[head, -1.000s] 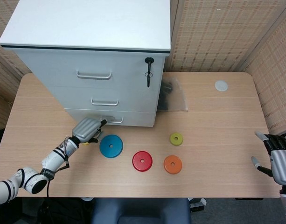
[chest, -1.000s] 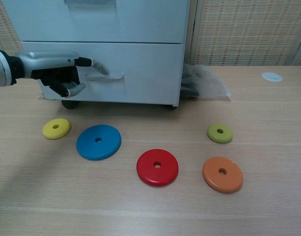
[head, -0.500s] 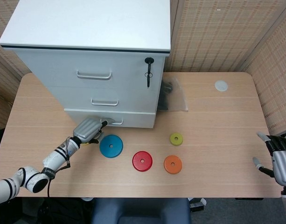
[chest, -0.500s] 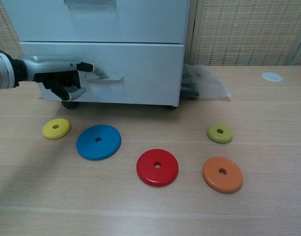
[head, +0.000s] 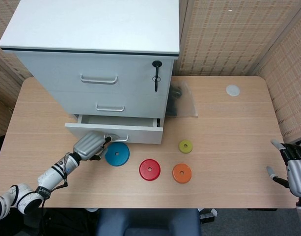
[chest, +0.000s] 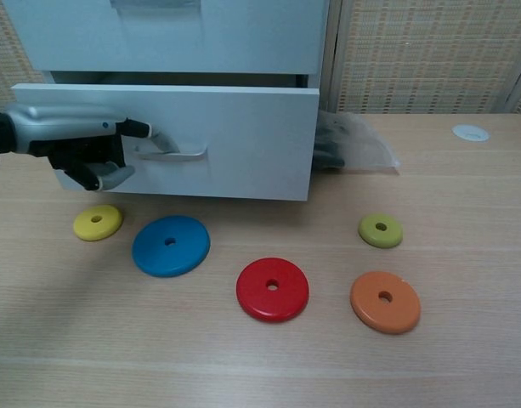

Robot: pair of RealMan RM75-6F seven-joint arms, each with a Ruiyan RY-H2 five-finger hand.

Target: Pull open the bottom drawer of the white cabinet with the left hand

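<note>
At the far left of the table [head: 229,142], the white cabinet [head: 98,29] stands with its bottom drawer [head: 116,132] partly drawn out; a strip of the drawer's interior shows in the head view, and in the chest view its front panel [chest: 235,140] stands proud of the drawer above. By this evidence the pull is under way and the drawer is open by a modest amount; judged from the task, what is left is further travel toward the near edge, if a fuller opening is wanted. The left hand [head: 90,145] sits at the drawer's handle [chest: 171,153], one extended finger hooked behind the bar, the remaining fingers curled below it against the panel. Its forearm runs low over the table, from the near left corner up to the drawer front. The right hand [head: 293,167] rests at the far right edge, well apart from the cabinet, fingers spread and holding nothing. Just below the drawer lie a yellow disc [chest: 97,222] and a blue disc [chest: 170,245], both close to the drawer's path.
</note>
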